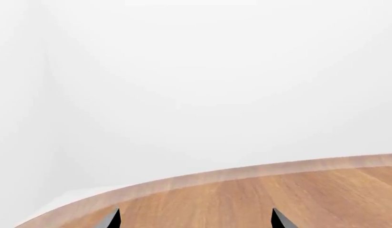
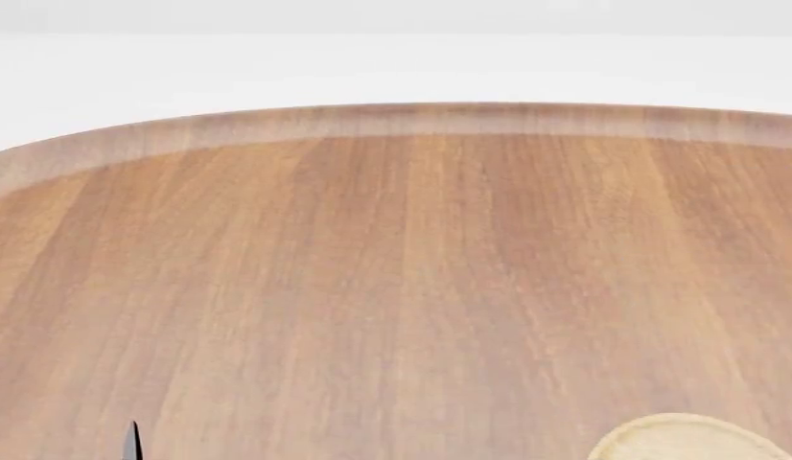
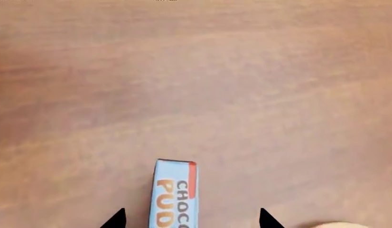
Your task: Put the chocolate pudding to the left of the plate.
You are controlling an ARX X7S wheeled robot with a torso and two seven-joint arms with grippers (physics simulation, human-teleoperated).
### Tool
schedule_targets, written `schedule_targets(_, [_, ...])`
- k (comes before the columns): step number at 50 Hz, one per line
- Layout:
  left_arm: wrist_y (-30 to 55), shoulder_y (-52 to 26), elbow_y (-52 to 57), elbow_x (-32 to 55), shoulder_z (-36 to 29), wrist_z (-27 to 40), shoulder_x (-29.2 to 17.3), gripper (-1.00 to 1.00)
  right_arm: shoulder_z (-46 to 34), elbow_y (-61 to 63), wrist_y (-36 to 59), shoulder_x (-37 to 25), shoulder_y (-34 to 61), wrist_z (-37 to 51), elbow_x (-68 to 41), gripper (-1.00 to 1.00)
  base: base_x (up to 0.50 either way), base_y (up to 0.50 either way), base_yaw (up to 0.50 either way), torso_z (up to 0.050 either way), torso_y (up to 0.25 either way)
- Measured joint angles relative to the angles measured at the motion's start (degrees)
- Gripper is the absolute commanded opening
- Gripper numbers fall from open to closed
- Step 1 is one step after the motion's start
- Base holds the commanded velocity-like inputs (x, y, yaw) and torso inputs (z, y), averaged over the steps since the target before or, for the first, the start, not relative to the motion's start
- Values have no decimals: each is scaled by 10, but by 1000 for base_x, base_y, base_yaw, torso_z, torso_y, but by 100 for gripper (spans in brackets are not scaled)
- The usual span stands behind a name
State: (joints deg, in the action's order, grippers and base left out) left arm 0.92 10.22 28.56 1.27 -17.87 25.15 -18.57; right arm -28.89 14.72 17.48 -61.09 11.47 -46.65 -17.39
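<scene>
In the right wrist view the chocolate pudding (image 3: 174, 194) shows its light blue top with orange lettering and red trim, lying on the wooden table. My right gripper (image 3: 192, 221) is open, with one fingertip on each side of the carton and a gap on both sides. A sliver of the light-wooden plate (image 3: 329, 225) shows beside it; the plate (image 2: 684, 439) also shows at the bottom right of the head view. My left gripper (image 1: 196, 221) is open and empty over bare table near the rim. One dark fingertip (image 2: 132, 439) shows low on the left in the head view.
The round wooden table (image 2: 396, 249) has a raised curved rim (image 2: 409, 119) at the far side, with white floor and wall beyond. In the left wrist view the table rim (image 1: 202, 178) curves close ahead of the fingers.
</scene>
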Motion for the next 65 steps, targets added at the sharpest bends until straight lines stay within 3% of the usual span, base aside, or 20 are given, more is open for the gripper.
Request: schedule_targets(65, [-2, -2, 2, 1, -12, 11, -11, 100, -47, -192, -108, 98, -18, -12, 34, 100, 0, 0, 0, 0, 0])
